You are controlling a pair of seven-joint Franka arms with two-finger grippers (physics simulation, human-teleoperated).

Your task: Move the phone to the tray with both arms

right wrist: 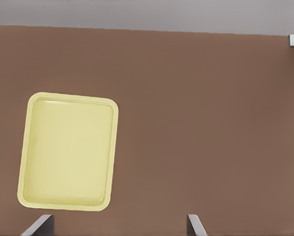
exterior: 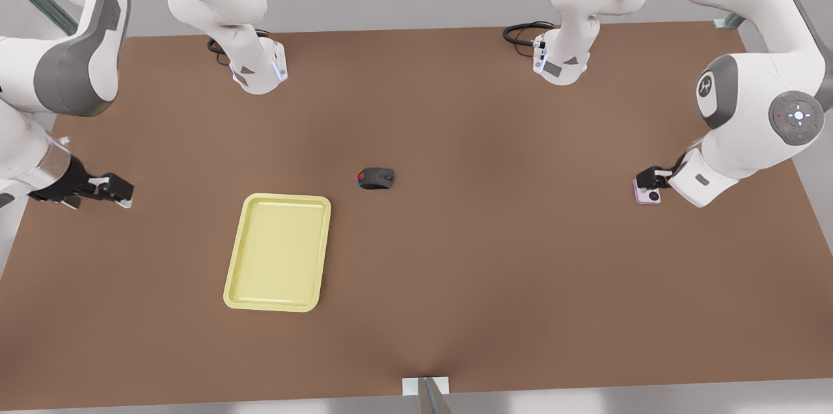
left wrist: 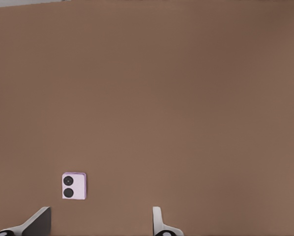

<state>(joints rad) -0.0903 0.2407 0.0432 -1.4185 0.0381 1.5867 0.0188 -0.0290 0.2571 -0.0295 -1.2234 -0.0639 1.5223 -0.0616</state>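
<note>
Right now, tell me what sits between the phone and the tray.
The front view shows a black mouse between the phone and tray; otherwise bare table.

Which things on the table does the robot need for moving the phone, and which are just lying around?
Needed:
- the phone, by the left end effector, at the front view's right
- the tray, bare
- the right end effector, open, waiting at the front view's left

Lying about:
- the black mouse, mid-table

The phone [exterior: 647, 194] is lying far toward the front view's right, the mouse [exterior: 376, 178] sitting between it and the tray [exterior: 278, 252].
</note>
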